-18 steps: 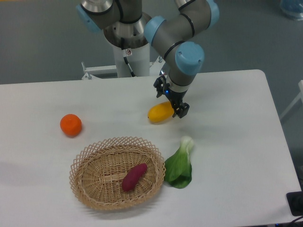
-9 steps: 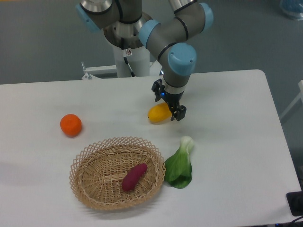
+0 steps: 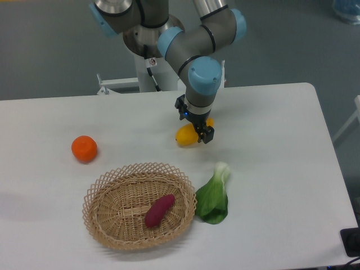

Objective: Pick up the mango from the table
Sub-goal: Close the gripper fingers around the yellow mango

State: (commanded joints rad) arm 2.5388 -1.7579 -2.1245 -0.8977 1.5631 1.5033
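The gripper (image 3: 197,126) stands over the mango (image 3: 186,135), fingers pointing down, one dark finger visible at the fruit's right end and the other behind it; the fingers appear spread to either side of the fruit, not yet clamped, though the gap itself is partly hidden. Over the last second the gripper has shifted left from the mango's right tip to a position nearer its middle; the wrist has followed; the mango has not moved. Judgement: alignment is nearly complete, and the next step is closing, then lifting.

The mango lies on the white surface (image 3: 281,169), near the centre rear, still in contact with it. A wicker basket (image 3: 112,185) sits well in front, holding a purple sweet potato (image 3: 160,210); a green leafy vegetable (image 3: 214,197) lies just beside the basket's right rim; a round orange (image 3: 84,148) rests well apart to the left. Risk: the smooth curved skin may slip if gripped off-centre.
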